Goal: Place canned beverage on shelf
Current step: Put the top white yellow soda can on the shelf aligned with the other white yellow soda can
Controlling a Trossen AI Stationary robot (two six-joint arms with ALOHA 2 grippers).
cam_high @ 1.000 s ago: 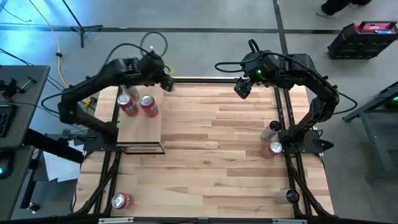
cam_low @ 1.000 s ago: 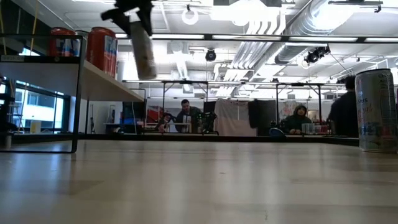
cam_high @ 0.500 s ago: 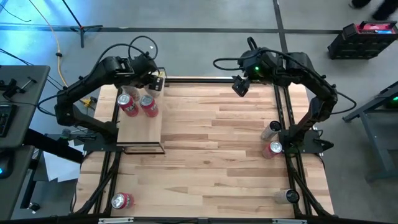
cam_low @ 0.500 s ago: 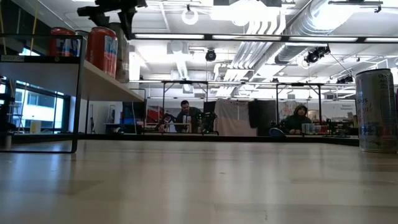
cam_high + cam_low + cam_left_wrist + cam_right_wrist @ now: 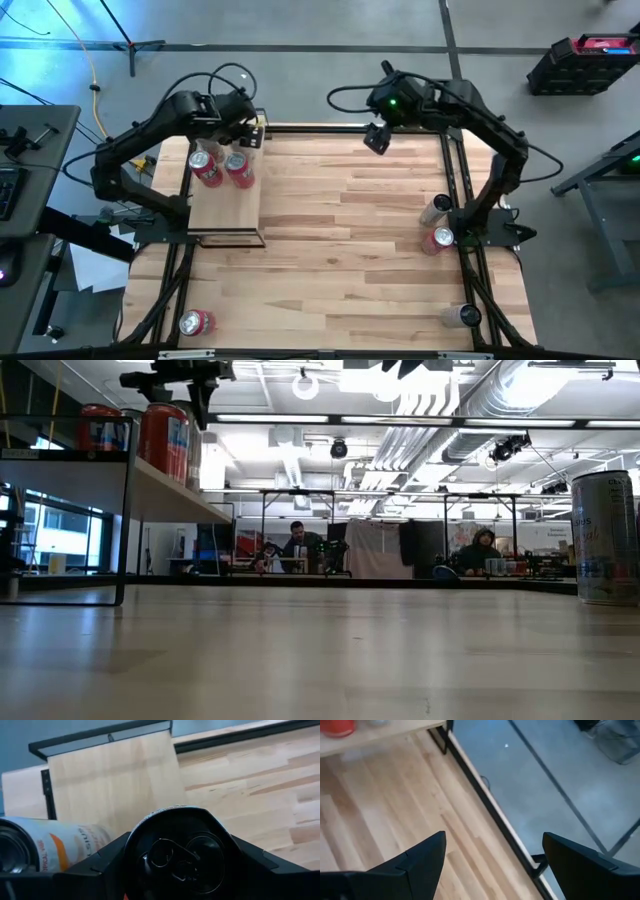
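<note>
Up at the worktop's (image 5: 350,230) far left corner, the left gripper (image 5: 252,132) is closed around a can (image 5: 175,851) at the far edge of the shelf (image 5: 225,212), close beside two red cans (image 5: 222,168) standing there. Its fingers hide most of that can. Across the far edge, the right gripper (image 5: 490,865) hangs spread wide and empty. Wide bare wood lies between the arms.

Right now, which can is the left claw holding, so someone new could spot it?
Find the shelf at the table's left side. At its far end stand two red cans, and just behind them is the left claw. The silver can is the one clamped upright in that claw, at the shelf's far edge.
</note>
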